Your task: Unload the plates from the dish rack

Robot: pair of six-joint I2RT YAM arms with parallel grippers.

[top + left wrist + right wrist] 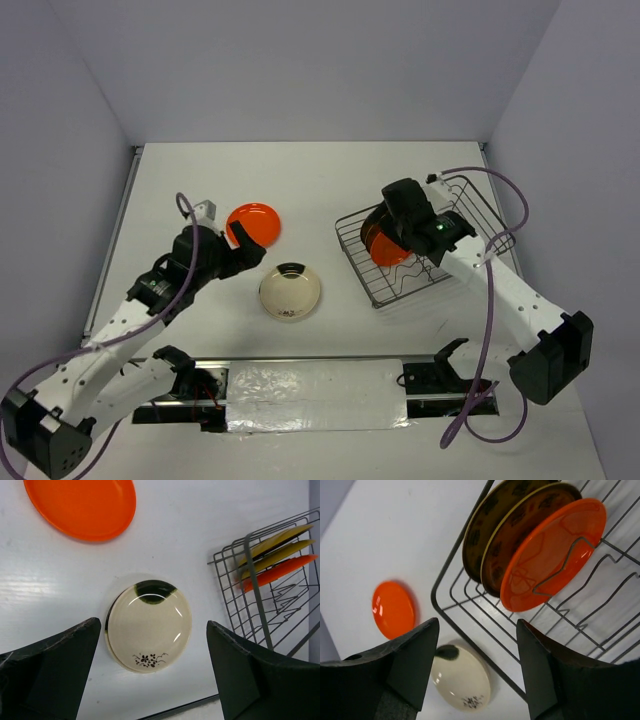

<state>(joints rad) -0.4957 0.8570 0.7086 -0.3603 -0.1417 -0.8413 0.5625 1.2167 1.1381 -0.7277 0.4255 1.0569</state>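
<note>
Plates [540, 555], two brown and one orange, stand upright in the dish rack [395, 285] beneath the released right claw [477, 622]. Another orange plate [253, 221] and a cream plate [290, 291] lie on the surface [300, 180]; the released left claw [152, 624] hovers over the cream plate.

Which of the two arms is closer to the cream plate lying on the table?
Left. The left gripper hangs open just off the far-left edge of the cream plate. The right gripper is away to the right, open over the dish rack.
</note>
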